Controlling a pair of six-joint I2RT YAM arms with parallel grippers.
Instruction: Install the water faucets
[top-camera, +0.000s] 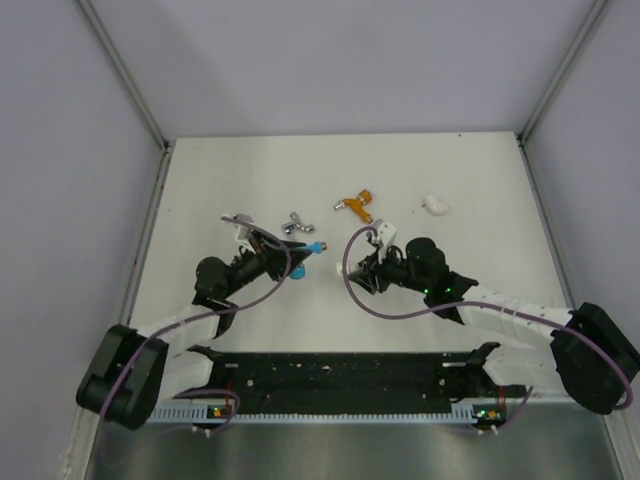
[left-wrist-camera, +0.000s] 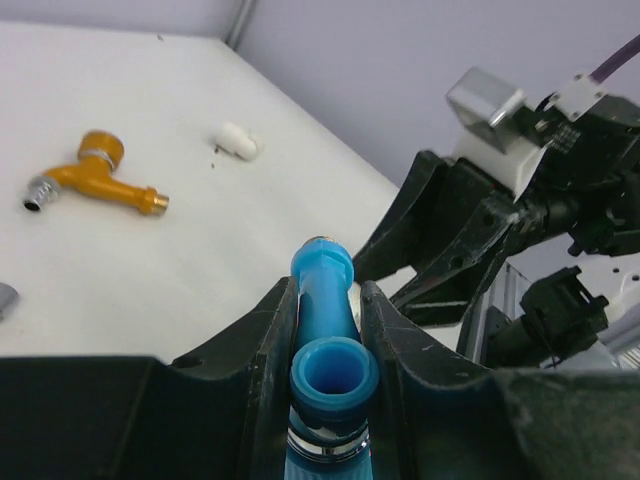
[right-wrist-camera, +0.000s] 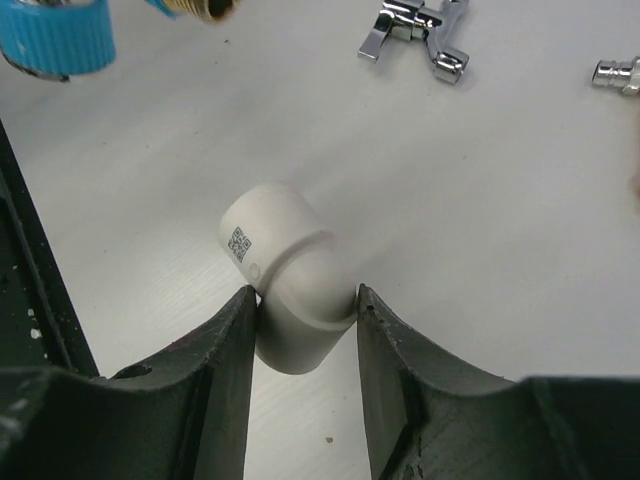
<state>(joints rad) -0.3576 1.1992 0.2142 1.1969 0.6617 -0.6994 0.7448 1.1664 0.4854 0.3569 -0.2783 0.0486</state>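
Observation:
My left gripper (top-camera: 292, 260) is shut on the bright blue faucet (left-wrist-camera: 326, 345), which lies lengthwise between the fingers (left-wrist-camera: 262, 345) with its open socket facing the camera; it also shows in the top view (top-camera: 311, 248). My right gripper (top-camera: 360, 272) is shut on a white elbow fitting (right-wrist-camera: 285, 285), pinched at its lower arm. The two grippers face each other a short way apart at mid-table. The blue faucet's cap (right-wrist-camera: 55, 35) shows in the right wrist view. The orange faucet (top-camera: 355, 206) and the silver faucet (top-camera: 298, 224) lie loose on the table behind them.
A second white elbow fitting (top-camera: 436, 205) lies at the back right. The right arm's gripper (left-wrist-camera: 480, 230) fills the right side of the left wrist view. A black rail (top-camera: 340, 375) runs along the near edge. Grey walls enclose the white table (top-camera: 200, 180).

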